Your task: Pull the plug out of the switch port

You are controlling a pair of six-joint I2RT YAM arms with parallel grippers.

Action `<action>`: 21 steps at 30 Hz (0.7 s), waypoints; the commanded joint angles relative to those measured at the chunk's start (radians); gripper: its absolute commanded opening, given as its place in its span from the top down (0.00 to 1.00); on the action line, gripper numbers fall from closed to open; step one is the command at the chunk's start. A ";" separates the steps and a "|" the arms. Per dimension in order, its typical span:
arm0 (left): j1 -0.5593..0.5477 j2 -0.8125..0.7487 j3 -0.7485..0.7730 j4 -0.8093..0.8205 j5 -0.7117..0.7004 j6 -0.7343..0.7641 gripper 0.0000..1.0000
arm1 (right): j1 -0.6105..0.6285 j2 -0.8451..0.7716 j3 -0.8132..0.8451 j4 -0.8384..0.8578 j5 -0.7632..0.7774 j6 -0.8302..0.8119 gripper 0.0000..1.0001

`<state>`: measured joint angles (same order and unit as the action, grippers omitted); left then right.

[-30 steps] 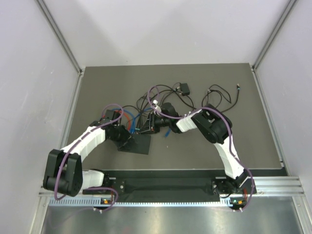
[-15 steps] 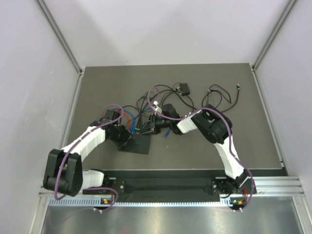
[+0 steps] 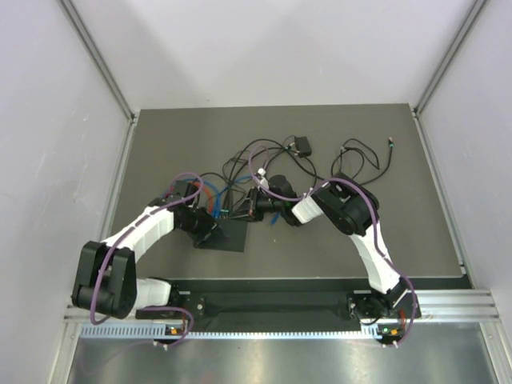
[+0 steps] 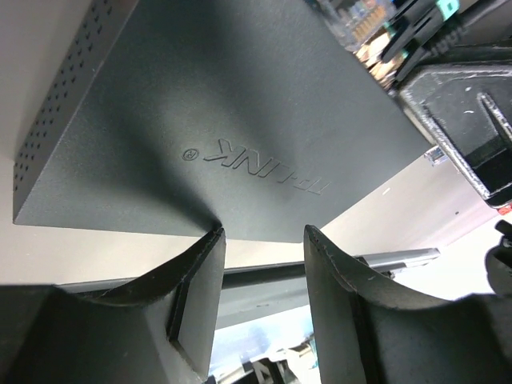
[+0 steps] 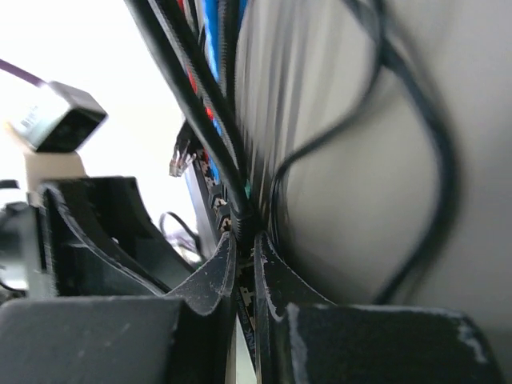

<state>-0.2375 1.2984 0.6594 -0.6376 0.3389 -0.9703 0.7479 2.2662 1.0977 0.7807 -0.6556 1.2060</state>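
The plug [image 5: 240, 218] sits at the port edge of the switch [image 4: 240, 96], near the middle of the table [image 3: 384, 232]. We see the right gripper [image 5: 244, 240] fingers pressed together, pinching a black cable. The left gripper [image 4: 264, 236] fingers stand spread, tips at the switch's edge. Black cables [image 5: 400, 160] trail beyond.

The right pincer [image 5: 244, 268] is clamped tight on a black cable [image 5: 194, 108], a blue cable [image 5: 210, 48] beside it.

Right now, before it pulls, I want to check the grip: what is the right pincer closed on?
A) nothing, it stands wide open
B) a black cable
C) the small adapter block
B: in the right wrist view the right pincer has its fingers pinched together on a black cable.
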 commanded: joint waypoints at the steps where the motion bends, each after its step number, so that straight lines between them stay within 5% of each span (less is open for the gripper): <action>1: -0.003 0.067 -0.052 -0.097 -0.121 0.028 0.50 | 0.001 -0.002 -0.027 0.158 0.149 0.129 1.00; 6: -0.003 0.081 -0.063 -0.099 -0.123 0.033 0.49 | -0.001 -0.071 0.031 -0.030 0.243 -0.070 1.00; 7: -0.003 0.084 -0.066 -0.099 -0.121 0.033 0.49 | 0.005 -0.076 0.066 -0.198 0.249 -0.145 1.00; 12: -0.003 0.091 -0.066 -0.099 -0.118 0.039 0.48 | -0.004 -0.117 0.128 -0.265 0.289 -0.308 1.00; 16: -0.003 0.098 -0.078 -0.089 -0.110 0.041 0.48 | -0.025 -0.071 0.206 -0.255 0.223 -0.373 1.00; 21: -0.008 -0.003 -0.067 0.008 -0.016 0.064 0.50 | -0.053 0.007 0.162 0.026 0.067 -0.143 1.00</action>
<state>-0.2329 1.3411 0.6327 -0.6094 0.3573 -0.9569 0.7429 2.2456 1.2381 0.5491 -0.6094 0.9905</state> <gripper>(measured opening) 0.504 0.045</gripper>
